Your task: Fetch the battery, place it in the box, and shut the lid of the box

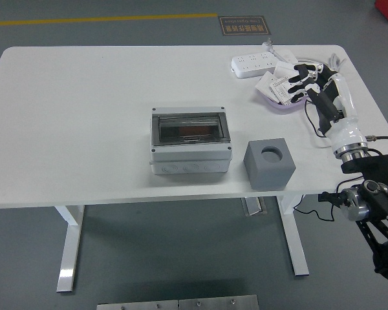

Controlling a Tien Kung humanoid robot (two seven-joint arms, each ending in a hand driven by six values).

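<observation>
One grey box (pixel 191 143), transparent lid shut

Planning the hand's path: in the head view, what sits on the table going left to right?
Grey box with its clear lid → grey cube with a round hole → right hand, at the dish of packets.

The right hand (pixel 308 81) at the upper right covers part of the purple dish (pixel 275 103), so what's in it is just small white packets, print unreadable. Can't tell if the hand grips anything. The box (pixel 190 149) lid is tinted, so the reddish thing inside is unclear. The power strip (pixel 254 63) cable disappears behind the arm.
</observation>
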